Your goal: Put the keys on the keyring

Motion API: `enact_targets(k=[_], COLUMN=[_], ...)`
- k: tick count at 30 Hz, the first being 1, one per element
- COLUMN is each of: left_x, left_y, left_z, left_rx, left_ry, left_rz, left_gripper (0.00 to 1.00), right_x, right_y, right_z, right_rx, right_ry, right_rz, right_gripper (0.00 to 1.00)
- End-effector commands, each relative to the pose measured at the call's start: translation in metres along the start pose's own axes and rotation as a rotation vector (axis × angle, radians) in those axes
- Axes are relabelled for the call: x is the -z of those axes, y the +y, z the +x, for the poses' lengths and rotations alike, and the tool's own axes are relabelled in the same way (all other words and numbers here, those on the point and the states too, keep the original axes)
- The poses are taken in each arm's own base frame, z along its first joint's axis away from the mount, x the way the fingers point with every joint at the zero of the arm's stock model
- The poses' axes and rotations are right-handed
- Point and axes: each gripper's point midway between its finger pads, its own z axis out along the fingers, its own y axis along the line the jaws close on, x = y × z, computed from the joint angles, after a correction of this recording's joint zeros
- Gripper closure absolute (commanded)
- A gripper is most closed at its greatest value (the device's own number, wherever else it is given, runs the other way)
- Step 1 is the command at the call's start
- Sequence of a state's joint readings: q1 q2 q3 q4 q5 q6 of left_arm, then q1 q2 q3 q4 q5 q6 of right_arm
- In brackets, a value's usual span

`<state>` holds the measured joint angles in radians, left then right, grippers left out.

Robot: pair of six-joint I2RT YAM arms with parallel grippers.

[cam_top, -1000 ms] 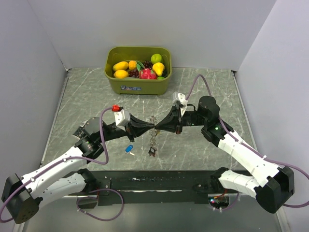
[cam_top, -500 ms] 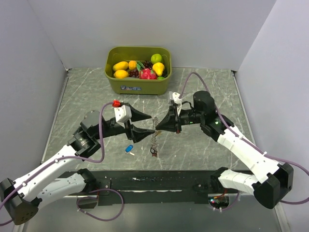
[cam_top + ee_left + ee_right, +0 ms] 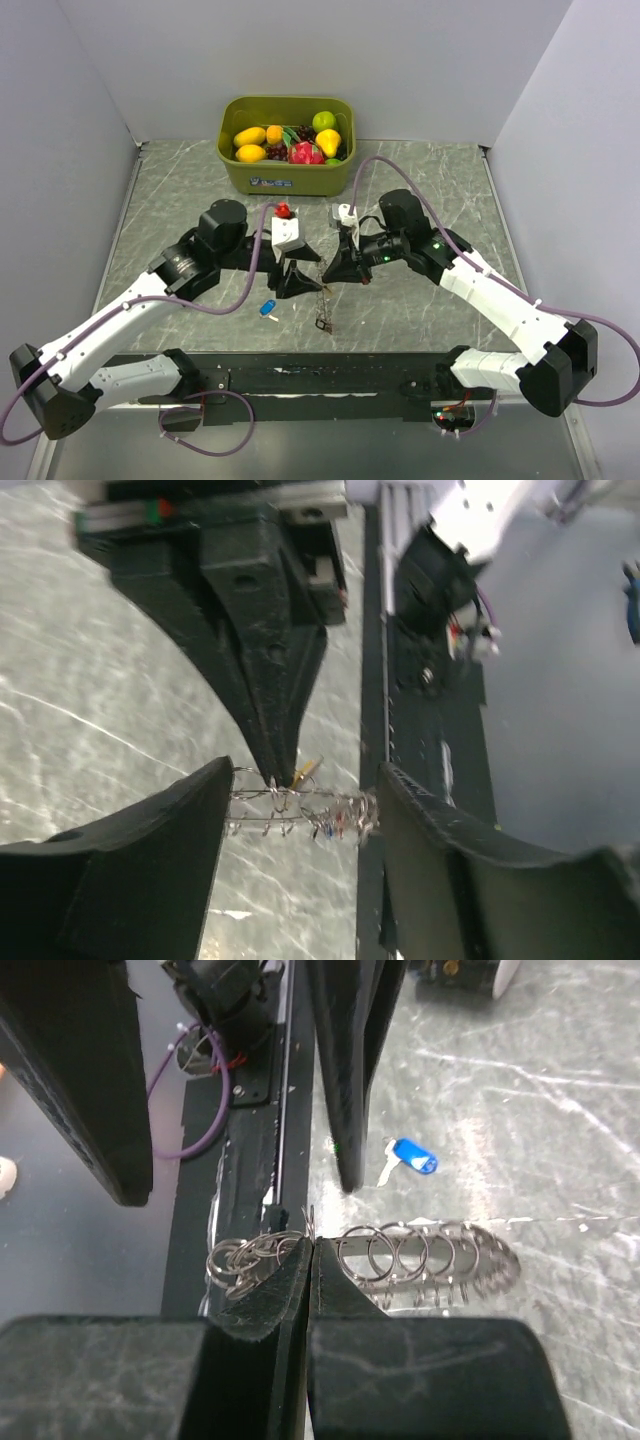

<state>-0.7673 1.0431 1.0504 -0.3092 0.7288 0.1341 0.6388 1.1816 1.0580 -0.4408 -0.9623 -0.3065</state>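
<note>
keyring [image 3: 420,1255]: floppy, light; we expect swing.
right end effector [image 3: 312,1260]: pinching its links.
left end effector [image 3: 305,805]: wide, empty.
blue key [image 3: 412,1157]: we'd grip the head.

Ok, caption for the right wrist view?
Right end effector shut on the chain-like keyring, with a blue-headed key lying loose on the marble-patterned table beyond.

- The left arm is stretching toward the table's middle, its left gripper [image 3: 303,268] standing with jaws wide apart.
- The right gripper [image 3: 327,279] is pinching the keyring [image 3: 430,1250], its tip pointing between the left fingers [image 3: 150,870].
</note>
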Motion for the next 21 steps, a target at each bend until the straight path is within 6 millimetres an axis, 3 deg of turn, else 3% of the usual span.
enact_targets(k=[1, 10, 21], left_x=[0.0, -0.012, -0.016], left_y=[-0.017, -0.001, 0.011], left_z=[-0.001, 0.015, 0.024], left_rx=[-0.024, 0.028, 0.049], left_ry=[0.037, 0.108, 0.147], left_rz=[0.122, 0.095, 0.04], left_gripper=[0.38, 0.54, 0.61], right_x=[0.002, 0.002, 0.002], right_y=[0.004, 0.004, 0.004], right_z=[-0.023, -0.025, -0.025], right_rx=[0.086, 0.091, 0.094], right_ry=[-0.026, -0.041, -0.049], right_rz=[-0.002, 0.008, 0.01], right_gripper=[1.0, 1.0, 1.0])
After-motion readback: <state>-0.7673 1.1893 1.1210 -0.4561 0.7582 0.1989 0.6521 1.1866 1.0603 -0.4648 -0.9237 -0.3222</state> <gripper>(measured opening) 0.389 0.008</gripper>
